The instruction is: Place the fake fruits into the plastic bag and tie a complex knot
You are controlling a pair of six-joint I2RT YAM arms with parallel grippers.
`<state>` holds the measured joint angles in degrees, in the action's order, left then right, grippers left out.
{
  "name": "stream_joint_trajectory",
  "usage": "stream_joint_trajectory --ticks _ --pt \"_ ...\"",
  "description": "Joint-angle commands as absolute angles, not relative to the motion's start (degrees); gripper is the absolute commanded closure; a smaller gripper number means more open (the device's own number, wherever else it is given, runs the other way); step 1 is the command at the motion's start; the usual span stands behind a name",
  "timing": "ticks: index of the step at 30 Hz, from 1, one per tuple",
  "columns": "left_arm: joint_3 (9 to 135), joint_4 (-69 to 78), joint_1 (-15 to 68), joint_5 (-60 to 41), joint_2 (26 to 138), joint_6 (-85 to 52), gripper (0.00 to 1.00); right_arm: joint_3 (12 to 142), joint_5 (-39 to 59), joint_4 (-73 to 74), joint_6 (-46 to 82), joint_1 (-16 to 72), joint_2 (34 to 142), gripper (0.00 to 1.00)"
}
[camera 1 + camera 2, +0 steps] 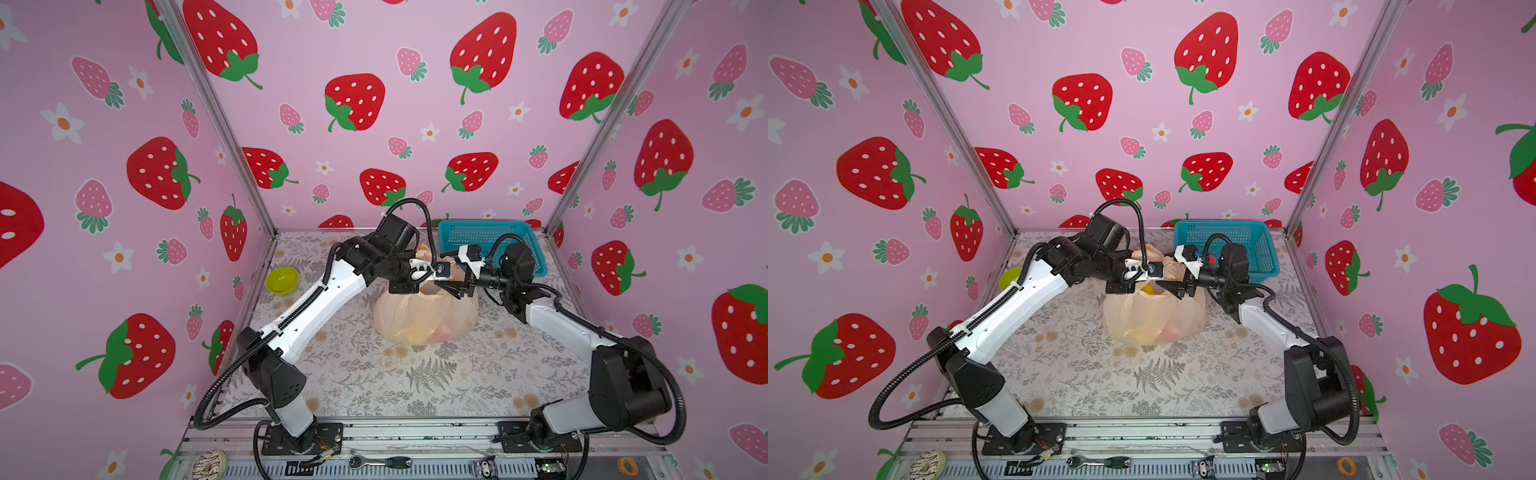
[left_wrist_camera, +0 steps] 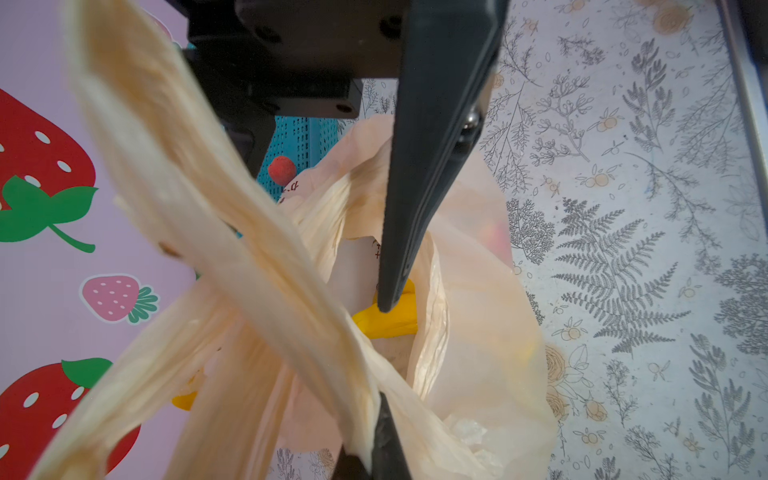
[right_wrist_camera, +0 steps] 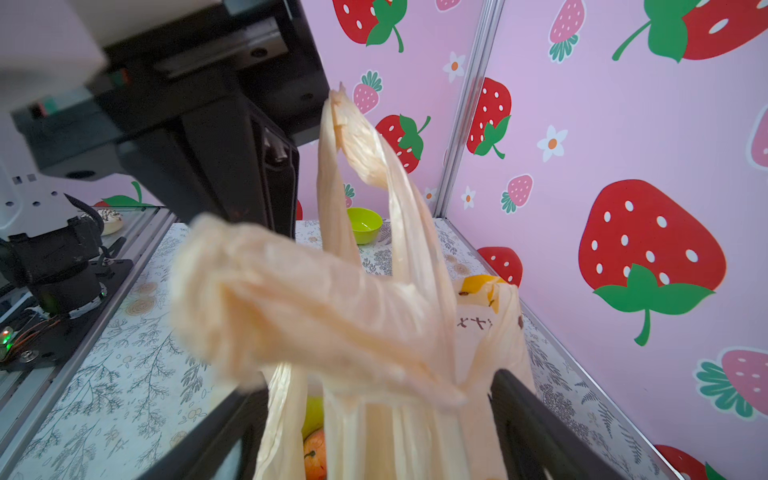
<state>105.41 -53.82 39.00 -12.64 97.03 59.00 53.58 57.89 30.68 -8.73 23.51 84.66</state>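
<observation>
With the fake fruits (image 2: pixel 390 322) inside the plastic bag (image 1: pixel 424 320) mid-table and the left gripper (image 2: pixel 376 440) pinching one handle strip (image 2: pixel 249 257), the right gripper (image 3: pixel 382 386), spread wide around the crossed strips, should in my judgement close low on the free strip (image 3: pixel 411 232).

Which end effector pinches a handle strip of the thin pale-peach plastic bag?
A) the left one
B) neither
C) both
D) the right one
A: the left end effector is shut on a peach handle strip, while the right end effector stands open around the strips.
</observation>
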Motion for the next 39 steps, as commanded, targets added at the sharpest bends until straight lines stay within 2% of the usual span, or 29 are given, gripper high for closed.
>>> stream_joint_trajectory --ticks 1,16,22,28,39 --pt "104.8 -54.4 38.8 -14.1 97.2 61.3 1.0 56.1 62.0 32.8 -9.3 24.0 86.3 0.14" --pt "102.1 -53.0 38.1 -12.6 98.2 62.6 1.0 58.7 65.1 33.8 -8.4 25.7 90.6 0.15" --pt "101.5 -52.4 37.7 -12.4 98.4 62.8 1.0 60.0 66.7 33.8 -7.9 26.1 91.7 0.21" --pt "100.8 -52.3 37.6 -11.3 98.6 63.3 1.0 60.4 67.3 33.8 -7.5 26.3 92.3 0.32" --pt "100.5 -51.5 37.6 -11.9 97.7 62.2 1.0 60.6 66.1 33.2 -7.8 26.3 93.1 0.7"
